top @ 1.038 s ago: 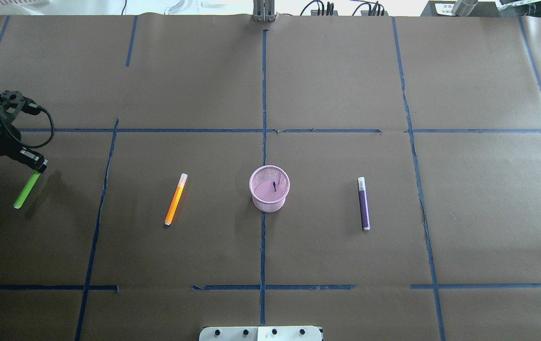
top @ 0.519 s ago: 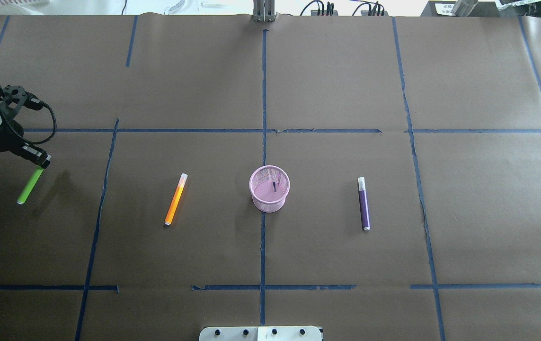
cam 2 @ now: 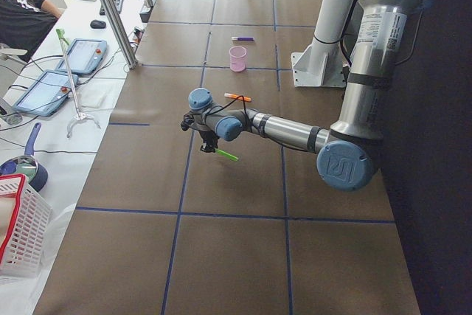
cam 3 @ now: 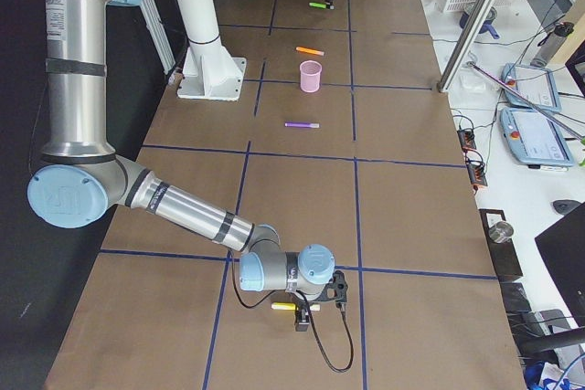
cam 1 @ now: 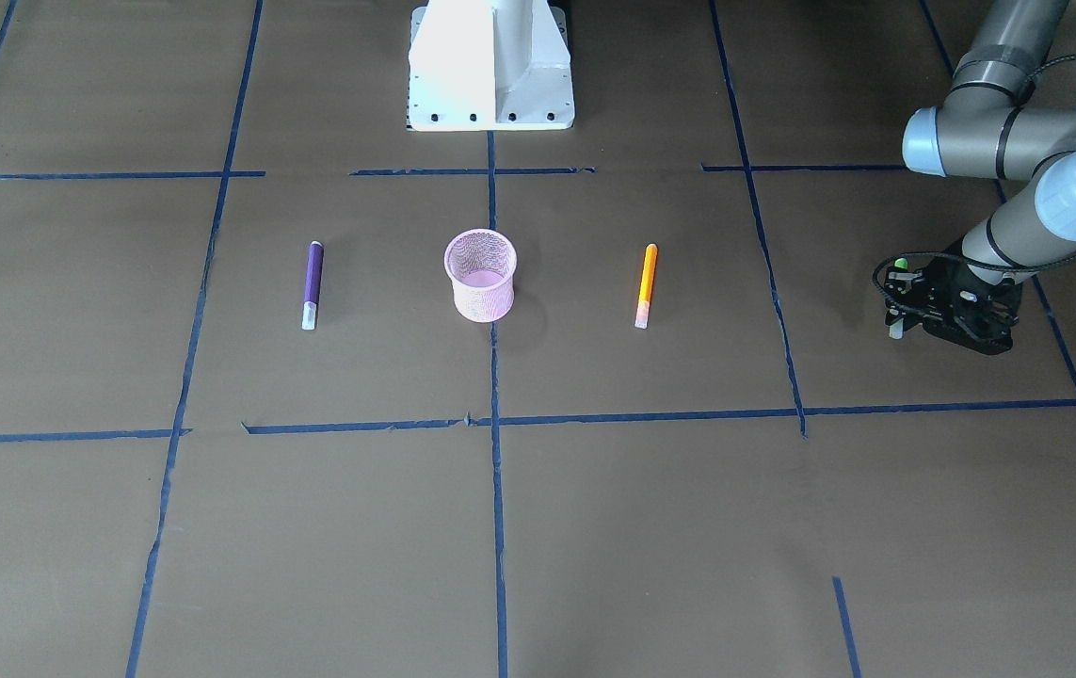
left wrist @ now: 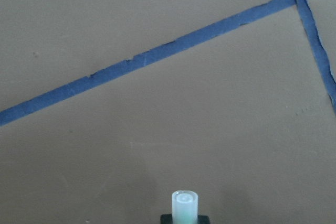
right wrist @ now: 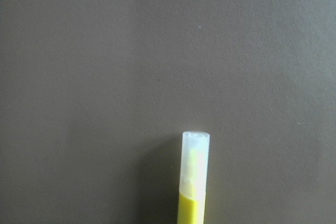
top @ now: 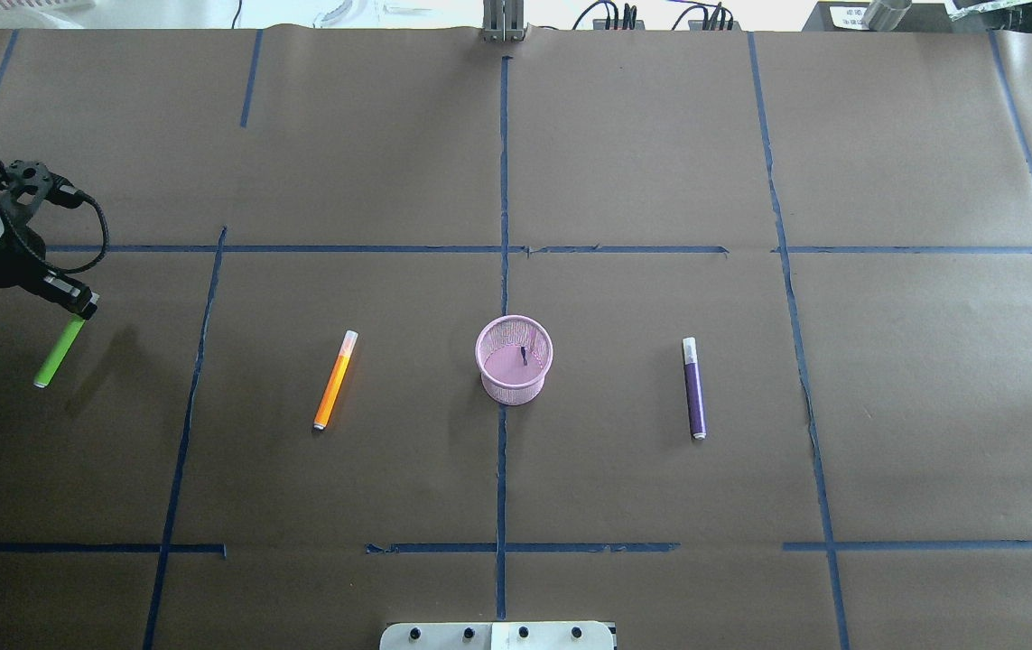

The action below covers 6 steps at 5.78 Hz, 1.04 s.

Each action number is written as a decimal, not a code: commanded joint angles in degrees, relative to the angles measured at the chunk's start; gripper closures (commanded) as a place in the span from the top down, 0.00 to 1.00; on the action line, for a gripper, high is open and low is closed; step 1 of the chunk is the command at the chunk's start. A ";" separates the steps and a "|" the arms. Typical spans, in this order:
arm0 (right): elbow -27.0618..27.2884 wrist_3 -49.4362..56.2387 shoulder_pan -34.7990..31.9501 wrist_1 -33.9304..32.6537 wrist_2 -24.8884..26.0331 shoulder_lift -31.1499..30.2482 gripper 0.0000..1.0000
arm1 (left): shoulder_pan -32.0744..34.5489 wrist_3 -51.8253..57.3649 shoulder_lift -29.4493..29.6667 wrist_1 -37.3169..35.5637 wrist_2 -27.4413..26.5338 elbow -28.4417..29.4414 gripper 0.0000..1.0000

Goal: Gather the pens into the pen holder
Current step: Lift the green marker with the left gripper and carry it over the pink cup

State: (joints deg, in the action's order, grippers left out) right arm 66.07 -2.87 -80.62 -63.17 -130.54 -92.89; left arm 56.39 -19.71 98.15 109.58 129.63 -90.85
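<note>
Over brown paper point(top: 660, 135), left pincer point(top: 82, 309) clamps one end of green pen point(top: 58, 352).

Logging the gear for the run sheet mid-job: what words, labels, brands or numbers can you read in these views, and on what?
"UR": white emblem on the left arm's blue joint cap and on the right arm's joint cap.
Too small to read: print on the white label beyond the table's far edge.
Blurred, unreadable: the tablet screen.
No print visible on the green pen, orange pen, purple pen or pen holder.
</note>
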 commanded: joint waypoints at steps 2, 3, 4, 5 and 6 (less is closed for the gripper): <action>-0.76 -0.03 0.82 0.07 -0.07 0.08 1.00 | 0.04 -0.94 7.19 -0.42 0.18 -0.91 0.01; -0.77 -0.03 0.82 0.24 -0.15 0.08 1.00 | -0.05 -3.47 12.45 -0.24 0.18 -1.00 0.00; -0.77 -0.03 0.82 0.24 -0.15 0.08 1.00 | -0.40 -11.50 19.20 -0.16 0.18 -1.43 0.00; -0.68 -0.03 0.82 0.33 -0.15 0.08 1.00 | -0.84 -15.58 21.53 -0.07 0.18 -4.66 0.00; -0.68 -0.03 0.82 0.77 -0.15 0.08 1.00 | -0.84 -19.45 23.38 0.11 0.09 -6.34 0.00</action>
State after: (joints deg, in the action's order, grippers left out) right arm 65.36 -2.90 -79.81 -62.74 -130.69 -92.81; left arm 55.67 -35.04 119.23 109.54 129.79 -95.27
